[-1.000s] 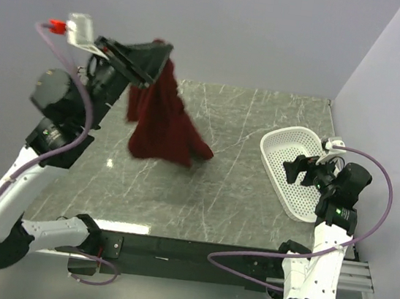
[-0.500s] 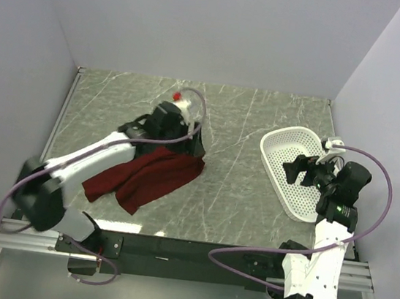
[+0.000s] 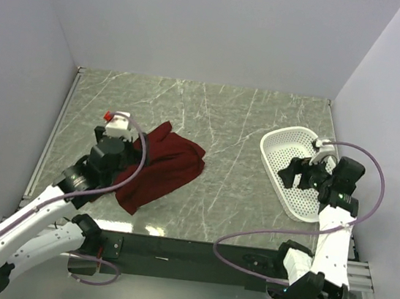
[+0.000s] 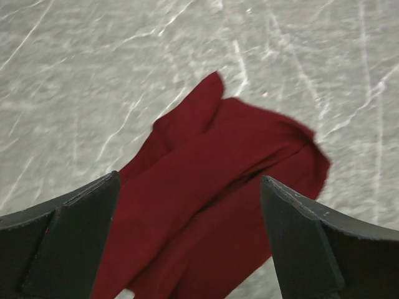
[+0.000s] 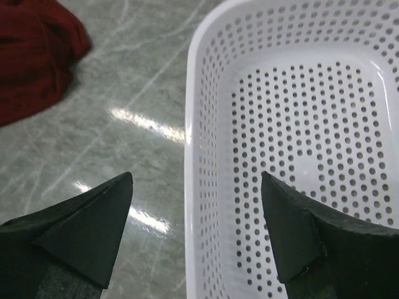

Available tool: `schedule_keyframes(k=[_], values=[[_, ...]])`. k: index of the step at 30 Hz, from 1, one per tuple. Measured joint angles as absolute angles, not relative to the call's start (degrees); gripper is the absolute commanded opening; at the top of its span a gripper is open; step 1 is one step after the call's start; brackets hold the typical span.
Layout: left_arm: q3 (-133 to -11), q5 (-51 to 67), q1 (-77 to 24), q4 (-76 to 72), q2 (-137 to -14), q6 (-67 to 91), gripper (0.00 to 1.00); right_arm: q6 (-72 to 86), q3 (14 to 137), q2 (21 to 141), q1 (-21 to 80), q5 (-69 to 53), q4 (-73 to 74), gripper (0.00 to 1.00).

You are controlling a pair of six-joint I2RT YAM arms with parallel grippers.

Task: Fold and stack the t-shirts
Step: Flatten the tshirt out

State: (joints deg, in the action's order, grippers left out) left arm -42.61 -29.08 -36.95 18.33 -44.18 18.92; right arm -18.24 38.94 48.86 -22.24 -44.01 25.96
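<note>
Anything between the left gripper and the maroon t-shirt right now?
Nothing visible. The open left gripper hovers over the crumpled maroon cotton t-shirt on the marble table; the white plastic mesh basket sits far off to the right.

No text, label, brand or number is legible in any view. The maroon t-shirt (image 3: 168,164) is plain; the white basket (image 3: 289,148) shows no readable mark.

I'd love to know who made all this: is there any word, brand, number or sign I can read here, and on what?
None can be read. The maroon t-shirt is plain; the white basket, the table, the left arm and the right arm show no legible label.
</note>
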Motion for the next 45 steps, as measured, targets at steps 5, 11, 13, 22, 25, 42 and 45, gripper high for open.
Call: schedule_keyframes(k=[5, 11, 13, 22, 25, 42, 45], values=[[-38.59, -31.83, -36.95, 19.84, -37.39, 18.7, 0.99, -22.63, 41.25, 54.02, -13.28, -36.21, 28.8, 0.85], [-38.59, -33.61, -36.95, 18.04, -35.92, 17.72, 0.99, -25.23, 41.93, 59.99, 3.25, -17.61, 28.82, 0.73], [-38.59, -33.93, -36.95, 18.09, -36.51, 17.54, 0.99, -25.26, 42.37, 62.65, 4.58, -12.56, 28.69, 0.7], [-38.59, -34.41, -36.95, 17.91, -35.0, 16.86, 0.99, -23.03, 42.41, 73.93, 8.19, 2.17, 26.81, 0.34], [-38.59, -34.41, -36.95, 17.69, -34.5, 16.64, 0.99, -20.84, 42.63, 76.34, 8.38, 5.21, 25.02, 0.17], [-38.59, -36.86, -36.95, 17.39, -34.92, 16.27, 0.99, -1.91, 96.01, 118.08, 7.09, 13.89, 28.95, 0.0], [-38.59, -37.39, -36.93, 17.28, -35.53, 16.1, 0.99, 1.04, 103.7, 123.96, 5.58, 15.49, 30.72, 0.02]])
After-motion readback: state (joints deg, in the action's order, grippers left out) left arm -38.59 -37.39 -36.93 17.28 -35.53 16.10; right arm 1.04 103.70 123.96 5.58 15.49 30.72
